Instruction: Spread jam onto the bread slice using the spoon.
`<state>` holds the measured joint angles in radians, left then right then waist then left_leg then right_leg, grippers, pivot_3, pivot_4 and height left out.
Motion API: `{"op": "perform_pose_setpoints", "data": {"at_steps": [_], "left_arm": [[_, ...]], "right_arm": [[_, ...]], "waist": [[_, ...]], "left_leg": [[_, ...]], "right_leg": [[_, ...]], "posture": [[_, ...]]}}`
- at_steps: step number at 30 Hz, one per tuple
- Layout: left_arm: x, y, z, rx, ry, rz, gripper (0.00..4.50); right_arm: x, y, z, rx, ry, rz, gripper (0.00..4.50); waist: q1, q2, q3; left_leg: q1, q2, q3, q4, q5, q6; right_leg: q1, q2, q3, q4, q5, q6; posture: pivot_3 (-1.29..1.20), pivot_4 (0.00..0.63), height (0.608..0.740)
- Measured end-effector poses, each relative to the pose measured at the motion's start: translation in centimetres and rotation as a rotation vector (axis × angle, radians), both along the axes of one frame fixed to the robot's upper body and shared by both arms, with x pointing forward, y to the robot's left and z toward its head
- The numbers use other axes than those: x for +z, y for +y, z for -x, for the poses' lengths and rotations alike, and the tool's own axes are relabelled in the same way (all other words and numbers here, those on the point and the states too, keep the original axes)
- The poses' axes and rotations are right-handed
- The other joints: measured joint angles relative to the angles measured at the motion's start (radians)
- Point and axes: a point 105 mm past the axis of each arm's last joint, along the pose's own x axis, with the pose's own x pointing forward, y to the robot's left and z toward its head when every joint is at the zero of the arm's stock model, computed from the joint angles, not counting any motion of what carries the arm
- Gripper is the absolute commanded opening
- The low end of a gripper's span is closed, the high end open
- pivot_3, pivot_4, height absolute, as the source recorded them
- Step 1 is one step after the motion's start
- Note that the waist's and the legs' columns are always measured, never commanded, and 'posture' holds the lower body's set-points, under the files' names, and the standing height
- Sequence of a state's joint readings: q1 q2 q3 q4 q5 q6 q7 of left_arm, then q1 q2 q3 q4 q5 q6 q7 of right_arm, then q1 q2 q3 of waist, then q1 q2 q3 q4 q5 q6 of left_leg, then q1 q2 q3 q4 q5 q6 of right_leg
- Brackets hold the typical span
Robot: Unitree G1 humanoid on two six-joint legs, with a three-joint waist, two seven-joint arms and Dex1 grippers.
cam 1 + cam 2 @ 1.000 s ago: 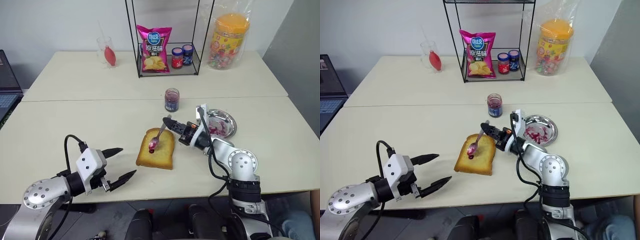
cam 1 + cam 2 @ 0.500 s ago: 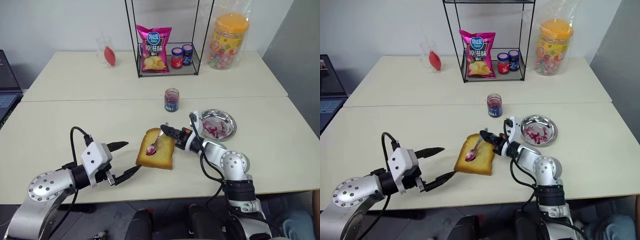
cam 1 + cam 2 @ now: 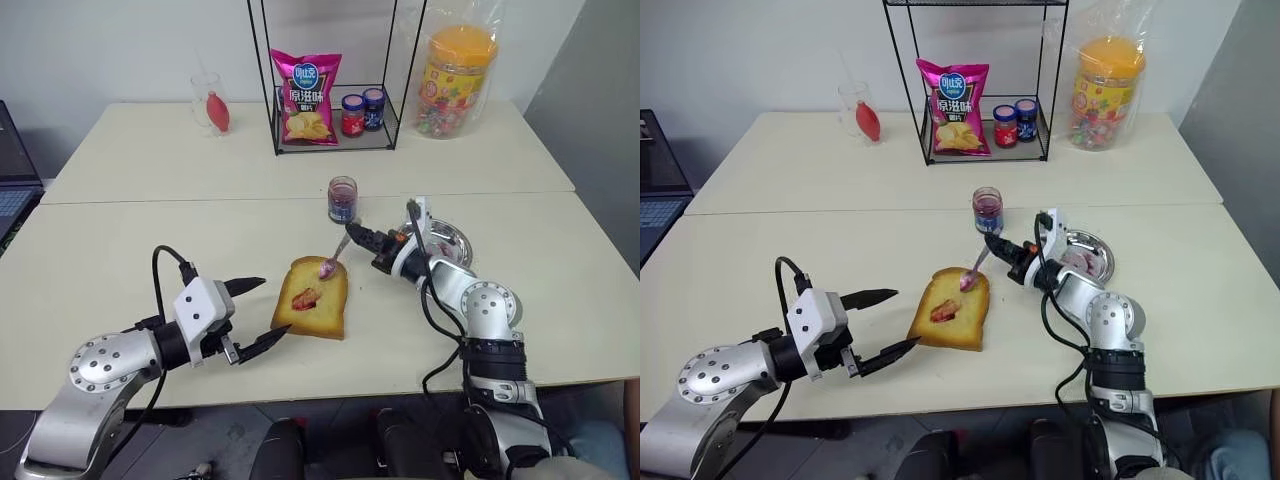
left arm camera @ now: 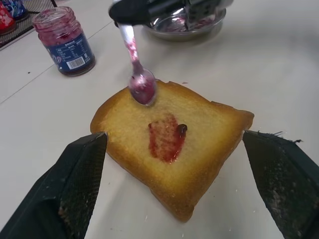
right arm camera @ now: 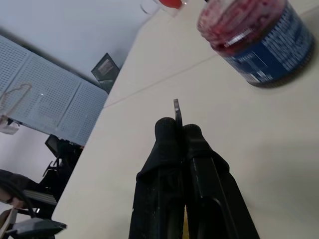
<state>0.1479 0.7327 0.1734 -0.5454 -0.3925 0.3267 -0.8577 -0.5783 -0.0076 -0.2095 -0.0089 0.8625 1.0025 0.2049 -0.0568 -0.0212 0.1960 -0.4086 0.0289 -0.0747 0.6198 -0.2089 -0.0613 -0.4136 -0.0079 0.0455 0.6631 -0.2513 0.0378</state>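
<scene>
The spoon (image 4: 139, 74) is held by its handle in the right gripper (image 3: 362, 237), whose two fingers are pressed tight together on it. The spoon slopes down, and its bowl, coated with pink jam, hangs over the far edge of the bread (image 3: 312, 298); it seems just above the crust, but I cannot tell if it touches. On the middle of the bread lies a red smear of jam (image 4: 166, 138) with a small dark blob at one end. The bread lies flat on the table (image 3: 120, 240). Behind the spoon stands an open jar (image 3: 343, 199), and just beside the right gripper is a metal dish (image 3: 1100, 262) with red smears. The left gripper (image 3: 262, 309) has its fingers spread wide and holds nothing; it is near the bread's left edge, not touching it.
</scene>
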Motion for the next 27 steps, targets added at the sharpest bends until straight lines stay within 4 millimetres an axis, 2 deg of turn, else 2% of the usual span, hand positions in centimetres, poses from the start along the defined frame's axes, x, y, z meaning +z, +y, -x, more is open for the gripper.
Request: {"op": "perform_pose_setpoints", "data": {"at_steps": [4,8,17,27], "left_arm": [[-0.6,0.2,0.5,-0.004,0.031,-0.012,4.50],[-1.6,0.5,1.3,-0.011,0.083,-0.018,4.50],[-1.4,0.5,1.6,-0.028,0.088,-0.010,4.50],[-1.1,0.3,1.4,-0.039,0.075,-0.013,4.50]], "right_arm": [[1.1,1.2,2.0,0.110,-0.016,-0.018,0.02],[-0.3,1.7,3.0,0.139,0.028,-0.006,0.02],[-3.0,1.2,2.3,0.100,0.089,0.047,0.02],[-3.5,0.9,1.8,0.096,0.051,0.075,0.02]], "waist": [[0.000,0.000,0.000],[0.000,0.000,0.000],[0.000,0.000,0.000],[0.000,0.000,0.000]], "left_leg": [[0.000,0.000,0.000,-0.003,0.000,0.000],[0.000,0.000,0.000,-0.005,0.000,0.000],[0.000,0.000,0.000,-0.005,0.000,0.000],[0.001,0.000,0.000,-0.006,0.000,0.000]], "right_leg": [[-0.001,0.000,0.000,0.000,0.000,-0.001],[-0.002,0.000,0.000,0.000,-0.001,-0.001],[-0.002,0.000,0.000,0.000,-0.001,-0.001],[-0.002,0.001,0.000,0.000,0.000,-0.001]], "posture": [[0.00,0.150,0.740],[0.00,0.150,0.740],[0.00,0.150,0.740],[0.00,0.150,0.740]]}}
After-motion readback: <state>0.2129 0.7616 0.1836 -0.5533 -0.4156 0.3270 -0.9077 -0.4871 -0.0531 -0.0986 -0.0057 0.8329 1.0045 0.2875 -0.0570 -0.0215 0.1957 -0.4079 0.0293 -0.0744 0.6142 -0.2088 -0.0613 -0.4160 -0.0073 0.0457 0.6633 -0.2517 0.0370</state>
